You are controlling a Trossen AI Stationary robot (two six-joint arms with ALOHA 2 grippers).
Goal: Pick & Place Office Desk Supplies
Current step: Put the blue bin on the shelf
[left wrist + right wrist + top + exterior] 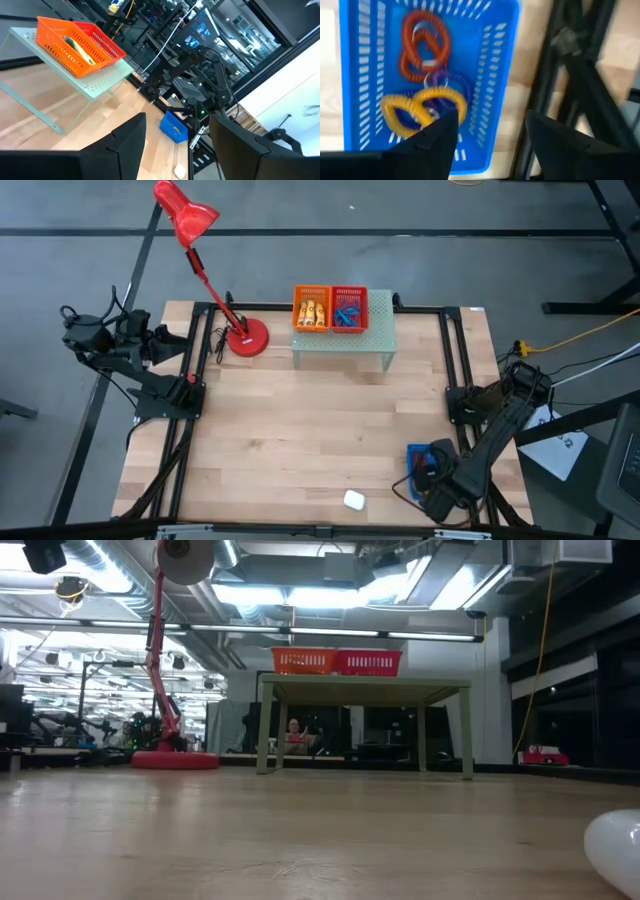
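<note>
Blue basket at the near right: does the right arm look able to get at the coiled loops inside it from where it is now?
Probably yes. The right gripper hangs open right above the blue basket. The basket's top is uncovered, and the orange loops, yellow loop and purple loop lie exposed, with nothing between fingers and loops.

- Left arm waits folded at the table's nine o'clock edge, its left gripper point(177, 145) with fingers spread apart.
- Right arm reaches toward five o'clock, right gripper point(490, 142) pointing down, fingers parted.
</note>
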